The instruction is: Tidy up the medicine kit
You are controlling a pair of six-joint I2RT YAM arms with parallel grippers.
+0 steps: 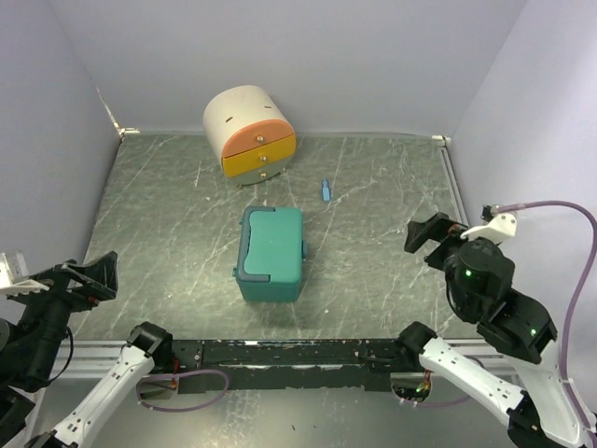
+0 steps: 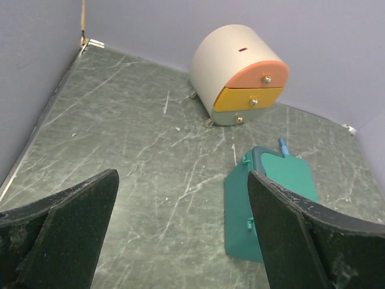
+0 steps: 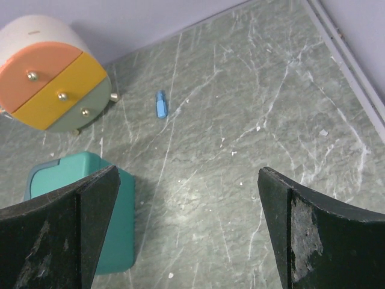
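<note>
medicine kit (image 1: 271,245) | long axis near-to-far | grey trim (image 1: 252,274) along left side

Left end effector (image 2: 181,177) spread wide, teal medicine kit (image 2: 289,171) ahead, cream drawer cabinet (image 2: 231,63) beyond

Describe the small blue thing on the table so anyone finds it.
Start at the cream drawer cabinet by the back wall. To its right, beyond the teal box, lies a little blue piece, touching nothing. It is the only blue thing, and the smallest.
</note>
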